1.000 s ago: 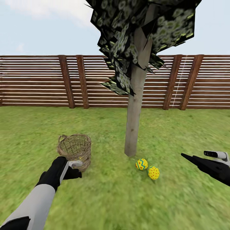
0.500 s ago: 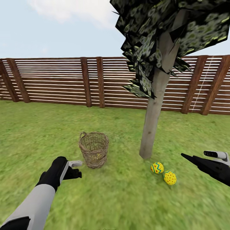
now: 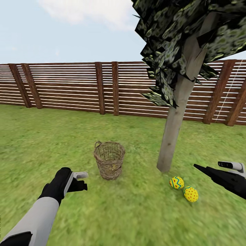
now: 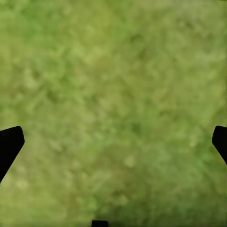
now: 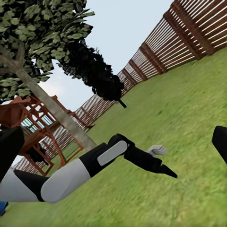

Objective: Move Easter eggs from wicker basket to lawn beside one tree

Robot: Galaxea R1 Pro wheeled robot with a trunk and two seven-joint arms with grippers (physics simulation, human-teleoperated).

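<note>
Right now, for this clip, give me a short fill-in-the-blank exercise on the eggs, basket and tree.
1. Beside the tree trunk, ____ Easter eggs lie on the lawn.
2. The wicker basket stands ____ on the grass.
3. The left gripper fingers are spread ____ over bare grass.

Missing words: two; upright; open

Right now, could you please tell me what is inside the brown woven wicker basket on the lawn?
Through the brown woven wicker basket a faint yellow patch shows low inside, possibly the third egg. The weave hides its shape. Two yellow patterned eggs lie outside, by the pale tree trunk.
</note>
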